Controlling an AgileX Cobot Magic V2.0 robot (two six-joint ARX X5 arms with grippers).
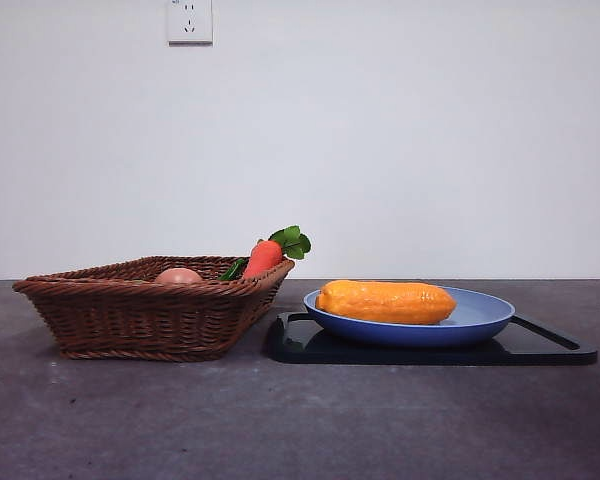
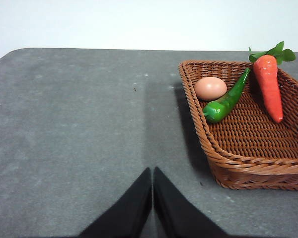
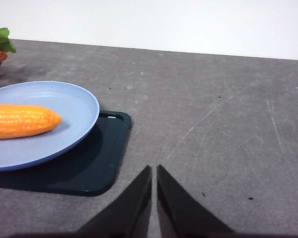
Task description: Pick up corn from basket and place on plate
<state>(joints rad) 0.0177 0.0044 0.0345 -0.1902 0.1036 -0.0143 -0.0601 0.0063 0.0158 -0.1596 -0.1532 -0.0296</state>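
Observation:
The yellow-orange corn [image 1: 386, 302] lies flat in the blue plate [image 1: 480, 322], also seen as corn [image 3: 21, 120] on the plate [image 3: 74, 99] in the right wrist view. The brown wicker basket [image 1: 130, 315] stands left of the plate and shows as the basket [image 2: 253, 148] in the left wrist view. My left gripper [image 2: 152, 171] is shut and empty, over bare table beside the basket. Off to the side of the plate, my right gripper [image 3: 154, 169] is shut with nothing in it. Neither arm appears in the front view.
A black tray [image 1: 540, 345] sits under the plate. In the basket lie a carrot [image 2: 268, 84] with green leaves, a green pepper [image 2: 226, 101] and a small peach-coloured egg [image 2: 210, 88]. A wall socket [image 1: 189, 20] is on the white wall behind.

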